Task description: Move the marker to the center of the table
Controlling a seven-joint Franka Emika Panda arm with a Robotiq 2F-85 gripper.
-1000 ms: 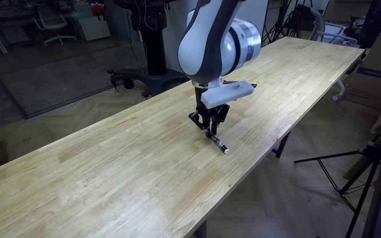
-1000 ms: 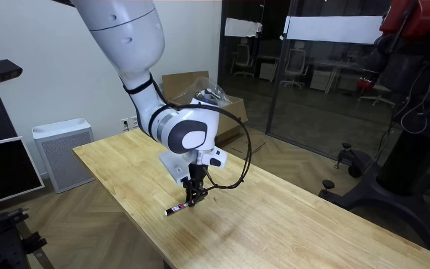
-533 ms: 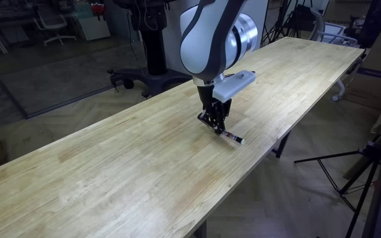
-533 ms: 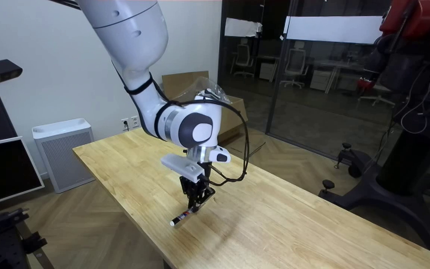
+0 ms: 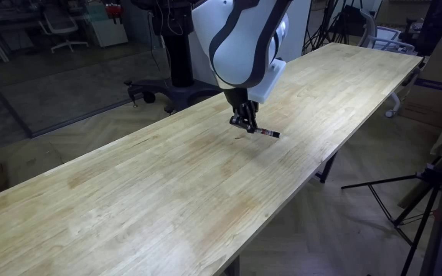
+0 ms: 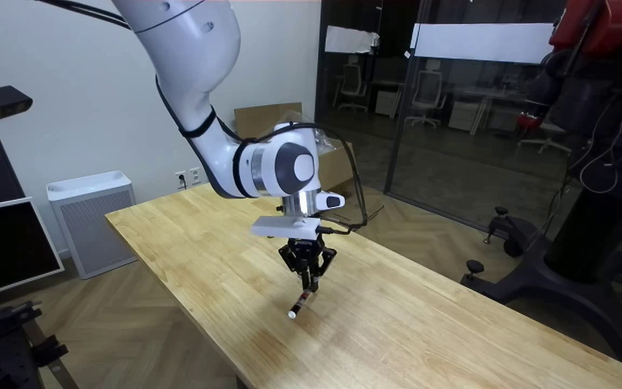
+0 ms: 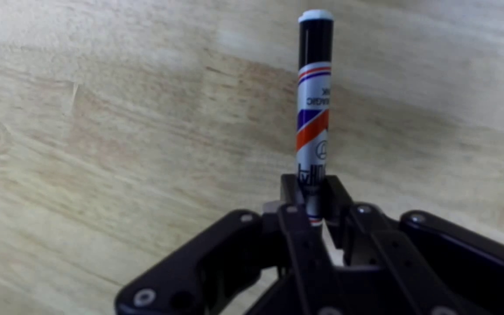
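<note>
Marker [image 7: 314,109]: in my grip, over the tabletop and between its two long edges, sticking out sideways rather than standing upright.
Free end: white tip first, then a black stretch, then a pale label with red and blue-violet bands; its lettering is upside down in the wrist view.
Gripper [image 7: 311,192]: clamped on the marker, with one of my fingers [image 7: 337,197] against each side of the barrel and the white tip jutting well beyond them.
Direction: the tip points toward the long edge farther from the black wheeled stand [image 5: 178,61].
Gap below: I seem to hold the marker off the wood, going by the soft shadow, but I cannot judge how high.
Table [image 5: 148,184]: blond planks laid lengthwise, running on to either side of me in both exterior views, with a dark leg [image 5: 327,167] beneath.
Arm [image 5: 236,57]: white with dark trim, coming down from the top in both exterior views.
Wrist: a pale flat housing [image 6: 284,227] on one side, a black cable [image 6: 356,170] looping out.
Surroundings: a tripod [image 5: 434,175] stands past the edge the tip faces; in an exterior view a cardboard box [image 6: 338,166] shows behind my arm.
</note>
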